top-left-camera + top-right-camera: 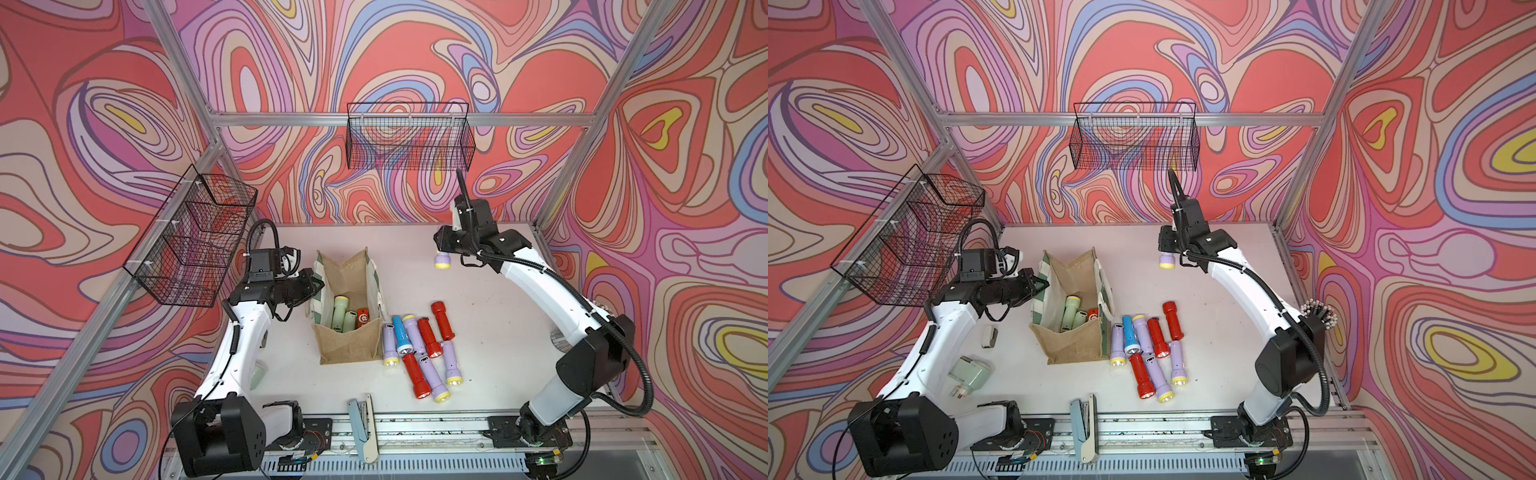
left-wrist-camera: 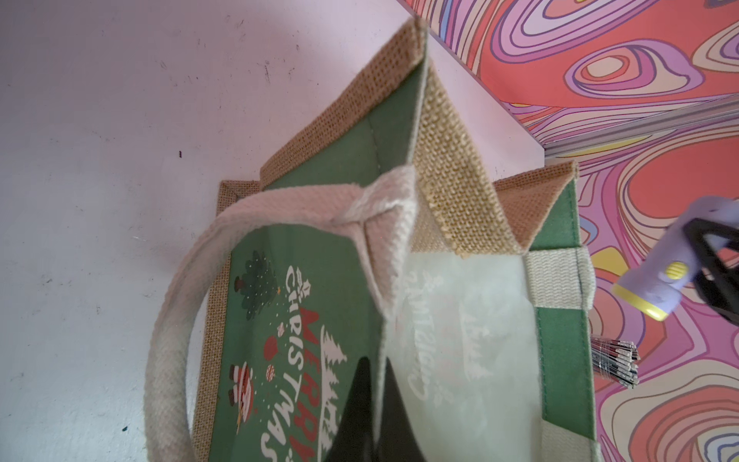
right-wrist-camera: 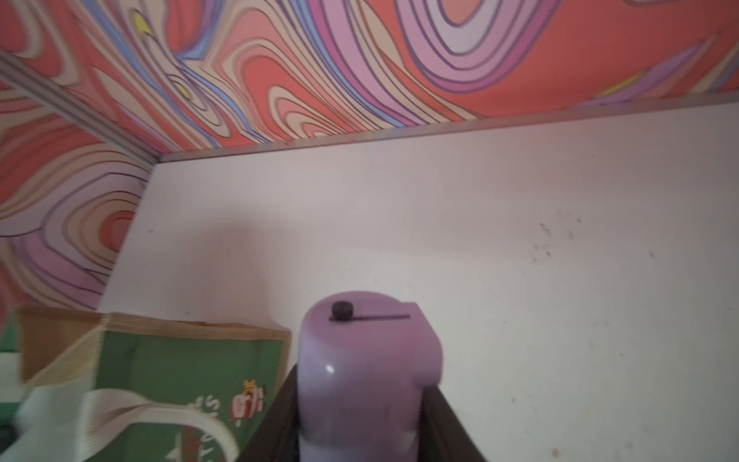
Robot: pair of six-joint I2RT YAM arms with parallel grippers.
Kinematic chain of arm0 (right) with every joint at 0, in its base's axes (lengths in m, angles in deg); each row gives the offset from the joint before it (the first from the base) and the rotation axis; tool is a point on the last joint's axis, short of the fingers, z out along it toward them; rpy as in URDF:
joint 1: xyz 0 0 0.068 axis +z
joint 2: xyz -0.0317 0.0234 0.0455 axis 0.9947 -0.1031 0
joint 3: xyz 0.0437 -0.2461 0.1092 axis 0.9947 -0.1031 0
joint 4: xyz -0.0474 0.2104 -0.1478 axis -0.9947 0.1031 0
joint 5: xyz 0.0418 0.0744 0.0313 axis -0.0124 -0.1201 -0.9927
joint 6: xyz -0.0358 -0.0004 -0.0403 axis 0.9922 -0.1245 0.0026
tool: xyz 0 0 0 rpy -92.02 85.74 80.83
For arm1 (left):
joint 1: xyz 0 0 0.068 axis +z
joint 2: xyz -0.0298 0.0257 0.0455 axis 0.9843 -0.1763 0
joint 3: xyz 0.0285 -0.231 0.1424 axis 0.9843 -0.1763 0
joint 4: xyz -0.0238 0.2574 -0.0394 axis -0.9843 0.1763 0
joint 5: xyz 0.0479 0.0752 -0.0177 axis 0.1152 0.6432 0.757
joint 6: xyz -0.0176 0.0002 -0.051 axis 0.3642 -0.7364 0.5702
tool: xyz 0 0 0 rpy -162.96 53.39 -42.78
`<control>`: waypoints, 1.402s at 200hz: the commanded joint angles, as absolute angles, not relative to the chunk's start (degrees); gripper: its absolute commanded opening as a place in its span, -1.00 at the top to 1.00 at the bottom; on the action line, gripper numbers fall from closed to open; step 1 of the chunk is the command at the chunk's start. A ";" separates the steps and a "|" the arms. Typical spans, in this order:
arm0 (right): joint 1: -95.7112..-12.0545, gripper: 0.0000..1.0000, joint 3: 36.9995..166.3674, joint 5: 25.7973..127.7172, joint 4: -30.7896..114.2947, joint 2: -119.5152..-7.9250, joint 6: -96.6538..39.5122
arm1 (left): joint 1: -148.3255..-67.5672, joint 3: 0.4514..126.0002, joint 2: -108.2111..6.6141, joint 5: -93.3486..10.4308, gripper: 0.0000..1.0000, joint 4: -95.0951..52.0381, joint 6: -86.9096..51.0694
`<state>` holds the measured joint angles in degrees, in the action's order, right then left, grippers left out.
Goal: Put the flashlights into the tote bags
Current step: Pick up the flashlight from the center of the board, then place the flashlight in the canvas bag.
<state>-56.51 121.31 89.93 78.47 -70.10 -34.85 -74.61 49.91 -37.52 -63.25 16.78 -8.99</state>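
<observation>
Left claw [image 1: 318, 286] pinches tote bag [image 1: 351, 353]; right claw [image 1: 441, 250] hides most of lilac flashlight [image 1: 443, 262].

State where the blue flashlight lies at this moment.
In both top views the blue flashlight lies on the table just right of the tote bag, between two lilac flashlights.

Upright jute tote bag [image 1: 351, 347] holds flashlights [image 1: 340, 316]; others [image 1: 419, 353] lie beside; lilac flashlight [image 1: 443, 261] aloft
</observation>
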 commanded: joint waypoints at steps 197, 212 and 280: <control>-32.17 0.88 126.26 69.83 64.57 -94.93 -36.77 | -74.84 47.84 -35.52 -64.91 1.00 15.55 -9.04; -32.18 0.88 128.31 76.35 71.87 -97.32 -38.02 | -74.84 47.79 -35.24 -64.55 1.00 15.73 -9.07; -32.09 0.84 133.96 89.57 84.86 -103.98 -38.43 | -74.84 48.13 -34.88 -64.22 1.00 15.96 -9.12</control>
